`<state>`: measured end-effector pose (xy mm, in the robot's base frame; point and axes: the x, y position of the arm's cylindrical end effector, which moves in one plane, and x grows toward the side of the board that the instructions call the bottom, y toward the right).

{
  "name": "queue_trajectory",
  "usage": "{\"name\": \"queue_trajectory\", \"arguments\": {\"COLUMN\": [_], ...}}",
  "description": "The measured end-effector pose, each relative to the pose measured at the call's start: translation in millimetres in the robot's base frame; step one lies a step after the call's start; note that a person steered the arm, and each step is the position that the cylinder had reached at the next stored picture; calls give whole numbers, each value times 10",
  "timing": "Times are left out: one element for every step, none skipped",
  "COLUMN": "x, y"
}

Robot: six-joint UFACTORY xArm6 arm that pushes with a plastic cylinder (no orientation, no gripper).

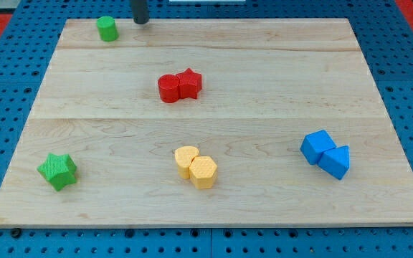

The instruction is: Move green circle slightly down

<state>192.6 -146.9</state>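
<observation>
The green circle (107,29) is a short green cylinder near the top left corner of the wooden board (264,57). My tip (141,21) touches the board at the view's top edge, a short way to the right of the green circle and level with it, not touching it. The rod rises out of the frame.
A red circle (168,89) and a red star (190,82) touch each other at the upper middle. A green star (58,170) lies at the bottom left. A yellow heart (186,159) and a yellow hexagon (203,171) touch at the bottom middle. A blue cube (316,147) and a blue triangle (335,161) touch at the right.
</observation>
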Motion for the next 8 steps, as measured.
{"name": "queue_trajectory", "arguments": {"x": [42,249,273,266,414,488,483,567], "y": [-494,-404,-641,-823,-594,-618,-952,-1148]}}
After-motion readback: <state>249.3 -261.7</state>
